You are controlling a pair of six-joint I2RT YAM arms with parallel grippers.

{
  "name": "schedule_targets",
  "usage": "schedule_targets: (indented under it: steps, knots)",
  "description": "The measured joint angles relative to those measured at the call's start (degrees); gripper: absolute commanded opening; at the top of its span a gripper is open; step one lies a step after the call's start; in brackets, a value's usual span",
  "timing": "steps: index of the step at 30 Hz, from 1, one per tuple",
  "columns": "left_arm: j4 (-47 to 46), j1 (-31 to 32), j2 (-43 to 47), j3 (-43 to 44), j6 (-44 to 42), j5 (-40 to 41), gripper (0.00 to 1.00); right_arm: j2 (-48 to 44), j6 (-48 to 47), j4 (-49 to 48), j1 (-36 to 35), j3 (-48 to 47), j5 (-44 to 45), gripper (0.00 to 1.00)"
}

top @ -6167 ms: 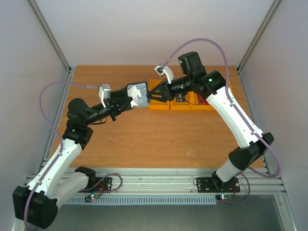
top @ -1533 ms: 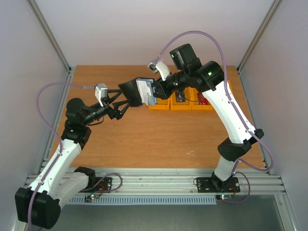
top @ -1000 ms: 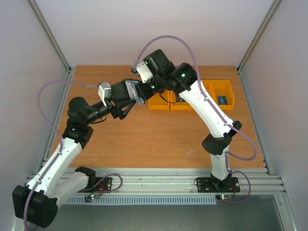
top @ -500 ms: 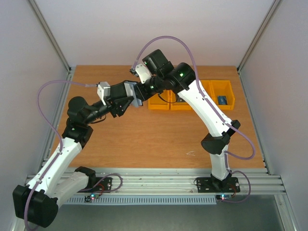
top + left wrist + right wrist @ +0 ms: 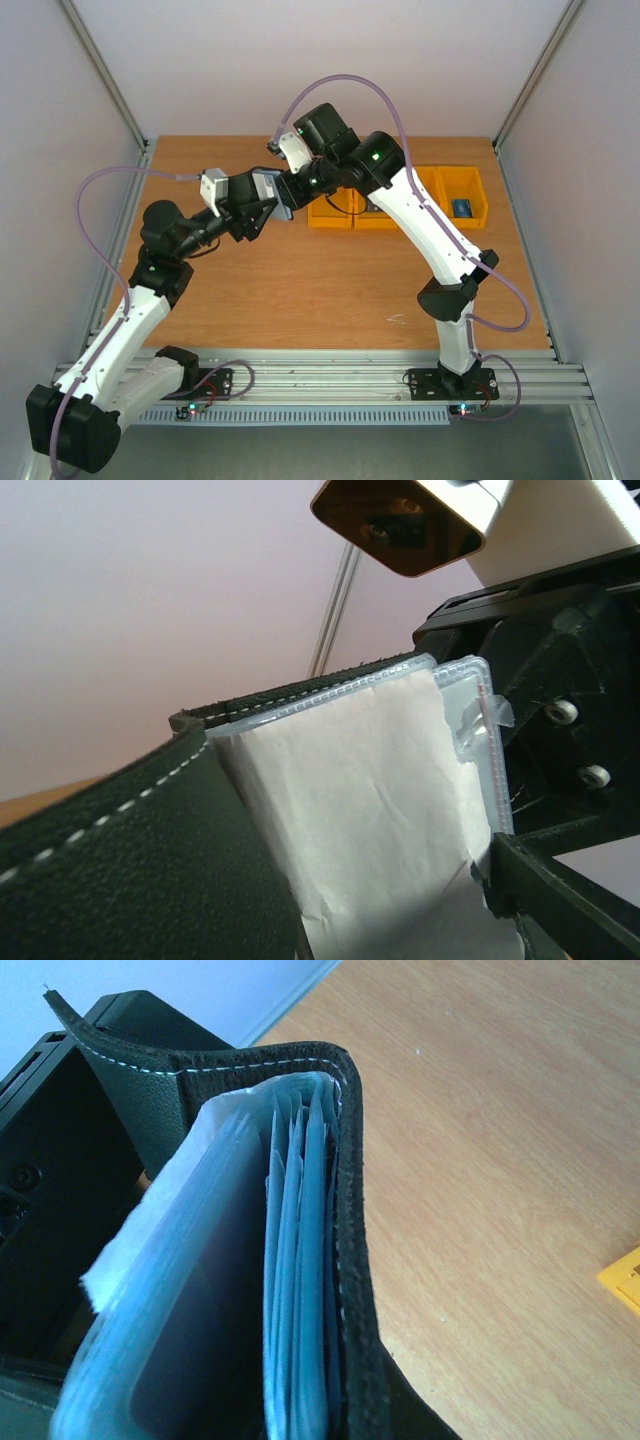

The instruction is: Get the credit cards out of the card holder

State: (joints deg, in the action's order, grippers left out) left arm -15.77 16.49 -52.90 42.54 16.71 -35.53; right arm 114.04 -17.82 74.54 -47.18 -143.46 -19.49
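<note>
- While viewing from above, notes card holder (image 5: 268, 190) held in the air over the far half of the tabletop (image 5: 300, 295), left of centre, clear of the wood.
- Finds right gripper (image 5: 290, 187) clamped tight on the card holder, reaching in from its right side.
- Finds left gripper (image 5: 260, 206) at the holder's left side, jaws spread wide about the black outer flap; cannot tell whether pressing the flap or merely flanking it.
- Records from the left wrist view: black stitched cover at lower left, clear plastic sleeve (image 5: 470, 730) with white paper insert (image 5: 370, 820) just beside it, one of the gripper's own fingers (image 5: 570, 905) at lower right, body of the other gripper close behind the sleeve.
- Records from the right wrist view: cover curled round a stack of grey-blue pockets (image 5: 295, 1290) seen edge-on; cannot tell whether any card sits inside.
- Notes row of yellow bins (image 5: 330, 218) near the far edge, running from centre toward the far right corner, partly hidden by the right arm.
- Notes blue credit card (image 5: 460, 207) lying flat in the bin nearest the far right corner, well apart from the card holder.
</note>
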Motion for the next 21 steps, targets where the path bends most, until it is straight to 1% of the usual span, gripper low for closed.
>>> schedule_targets:
  steps: [2, 4, 7, 12, 14, 17, 19, 20, 21]
  knots:
    - [0.2, 0.0, 0.0, 0.0, -0.2, 0.0, 0.89, 0.0, 0.2, 0.0, -0.2, 0.0, 0.7, 0.01]
    - [0.2, 0.0, 0.0, 0.0, -0.2, -0.2, 0.81, 0.0, 0.2, 0.0, -0.4, -0.1, 1.1, 0.01]
    - [0.1, 0.0, 0.0, 0.0, -0.1, -1.0, 0.66, 0.0, 0.2, 0.0, -0.5, -0.1, 1.5, 0.01]
    - [0.1, -0.2, 0.0, 0.0, -0.3, -1.2, 0.34, 0.0, -0.2, 0.5, -0.4, -0.6, 1.4, 0.01]
    - [0.1, -0.5, 0.0, 0.0, 0.1, -0.7, 0.27, 0.0, -0.4, 0.5, 0.0, -0.6, 0.7, 0.01]
    - [0.0, -0.8, 0.1, 0.0, 0.7, 0.2, 0.18, -0.3, -0.5, 0.1, 1.4, 0.2, -2.8, 0.01]
    - [0.0, -0.8, 0.1, 0.0, 0.6, 0.5, 0.09, -1.8, -0.3, -1.4, 2.9, 3.1, -6.7, 0.01]
    - [0.0, -0.8, 0.1, 0.0, 0.5, 0.4, 0.02, -2.8, -0.2, -2.4, 3.7, 5.2, -8.7, 0.03]
    - [-0.1, -0.7, 0.2, 0.0, 0.6, 0.1, 0.0, -3.9, -0.1, -3.7, 4.4, 7.4, -10.8, 0.07]
